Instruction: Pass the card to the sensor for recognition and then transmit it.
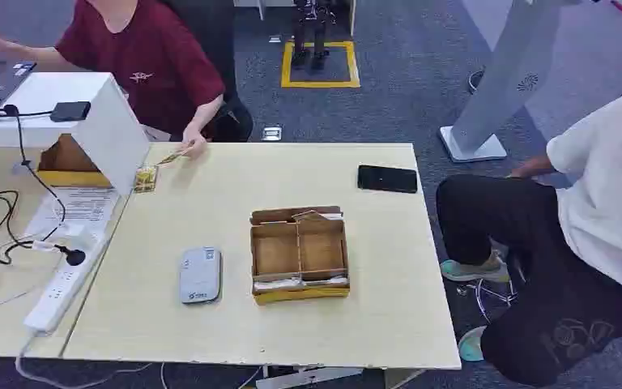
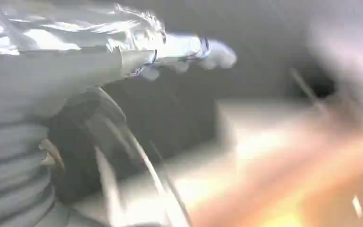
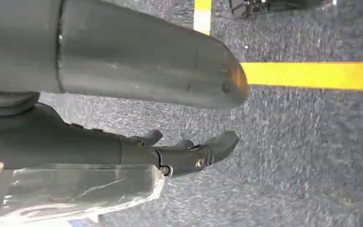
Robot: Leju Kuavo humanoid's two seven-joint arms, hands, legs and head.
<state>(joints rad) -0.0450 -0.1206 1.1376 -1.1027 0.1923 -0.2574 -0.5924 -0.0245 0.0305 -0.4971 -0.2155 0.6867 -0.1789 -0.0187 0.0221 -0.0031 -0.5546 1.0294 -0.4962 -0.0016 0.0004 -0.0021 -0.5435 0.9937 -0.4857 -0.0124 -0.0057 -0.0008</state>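
A flat grey-white sensor pad point(image 1: 200, 275) lies on the pale table point(image 1: 389, 324), left of an open cardboard box point(image 1: 300, 253) with two compartments and pale flat pieces along its near side. A small yellowish card-like piece point(image 1: 146, 178) lies by the white housing. In the right wrist view my right hand point(image 3: 179, 153) hangs over carpet, dark fingers point(image 3: 220, 144) stretched, holding nothing. In the left wrist view my left hand point(image 2: 75, 137) is smeared by motion blur, so its fingers and any hold cannot be read.
A black phone point(image 1: 386, 178) lies at the table's far right. A white housing point(image 1: 89, 121), cables and a power strip point(image 1: 57, 296) crowd the left. A person in red rests a hand point(image 1: 192, 148) on the far edge; a person in white point(image 1: 591, 235) sits at the right.
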